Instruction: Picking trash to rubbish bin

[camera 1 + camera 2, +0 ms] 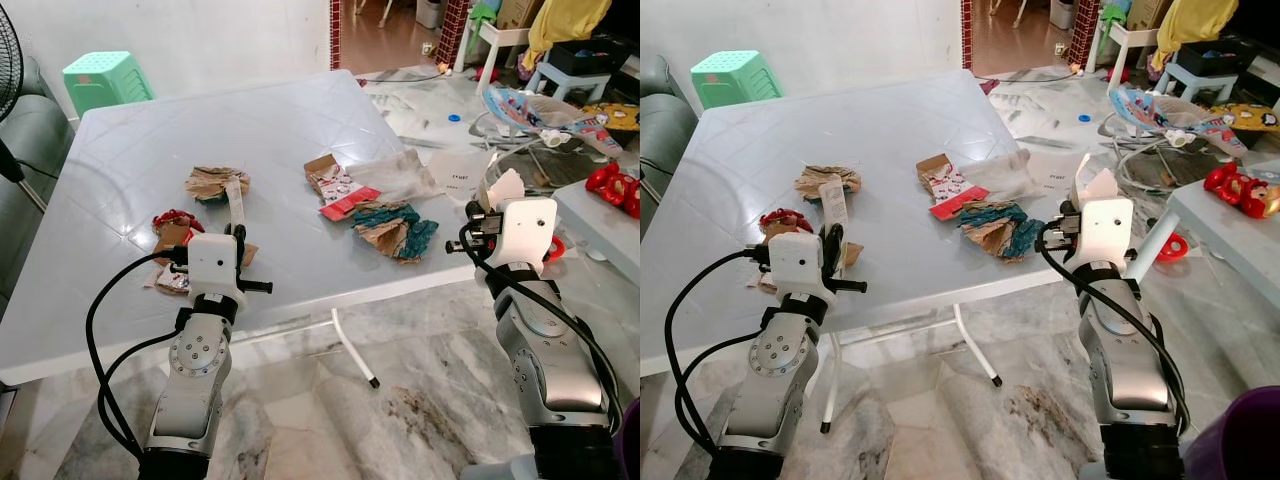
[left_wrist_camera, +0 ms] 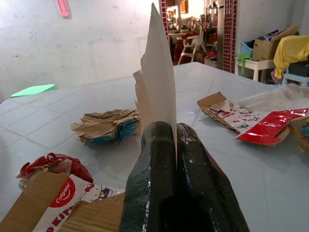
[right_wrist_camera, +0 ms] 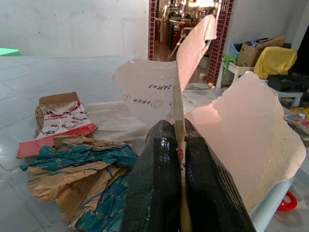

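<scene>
Grey marbled floor (image 1: pixel 420 390) runs under a pale tiled bench (image 1: pixel 250 130) strewn with trash. My left pincer (image 2: pixel 175 145) is clenched on an upright white paper strip (image 2: pixel 158 82), above the near left part of the bench, beside a Colgate box (image 2: pixel 58 198) and a red wrapper (image 1: pixel 175 218). My right pincer (image 3: pixel 177 145) grips a torn white card (image 3: pixel 241 125) just off the bench's right edge. Behind the left pincer lies a crumpled brown wad (image 1: pixel 215 182), and between the two lie a red-edged printed carton (image 1: pixel 335 188) and teal-and-brown paper (image 1: pixel 395 228). A green stool (image 1: pixel 105 78) stands behind; toys (image 1: pixel 610 185) clutter the right side.
</scene>
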